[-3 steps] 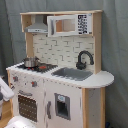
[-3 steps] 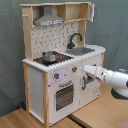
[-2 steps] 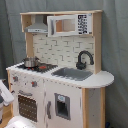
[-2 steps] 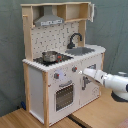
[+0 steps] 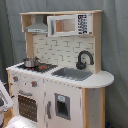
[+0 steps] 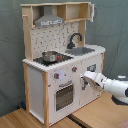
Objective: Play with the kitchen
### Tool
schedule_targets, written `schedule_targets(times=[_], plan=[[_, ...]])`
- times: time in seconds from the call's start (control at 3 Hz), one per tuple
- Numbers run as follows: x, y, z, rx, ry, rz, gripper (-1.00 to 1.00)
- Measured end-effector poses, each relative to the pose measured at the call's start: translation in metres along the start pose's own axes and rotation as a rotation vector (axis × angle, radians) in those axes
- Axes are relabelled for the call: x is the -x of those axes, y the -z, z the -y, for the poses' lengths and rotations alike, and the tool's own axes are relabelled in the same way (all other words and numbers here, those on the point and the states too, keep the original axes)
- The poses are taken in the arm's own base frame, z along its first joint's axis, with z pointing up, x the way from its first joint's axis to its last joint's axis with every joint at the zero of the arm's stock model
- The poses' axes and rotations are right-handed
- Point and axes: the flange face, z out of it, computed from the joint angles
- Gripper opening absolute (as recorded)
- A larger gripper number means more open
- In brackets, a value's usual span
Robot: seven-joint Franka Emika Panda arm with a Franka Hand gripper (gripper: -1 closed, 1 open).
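In the second exterior view, the gripper (image 6: pixel 85 76) sits against the kitchen (image 6: pixel 60 70) front, right of the oven door (image 6: pixel 64 96). Finger spacing: wide open.

Glossy white rounded arm (image 6: pixel 114 87)

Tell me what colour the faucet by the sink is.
Black. The faucet curves over the grey sink, clearest in the first exterior view.

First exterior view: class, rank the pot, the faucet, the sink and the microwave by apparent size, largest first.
1. microwave
2. sink
3. faucet
4. pot, though the faucet looks only slightly bigger.
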Motion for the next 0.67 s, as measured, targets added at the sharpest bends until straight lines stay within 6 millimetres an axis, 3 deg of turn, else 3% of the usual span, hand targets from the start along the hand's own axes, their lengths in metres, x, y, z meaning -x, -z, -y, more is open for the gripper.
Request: schedule_targets(times=[0.67], plan=[[0.0145,-0.0134,0.006,0.0,-0.196,0.035,1.0]])
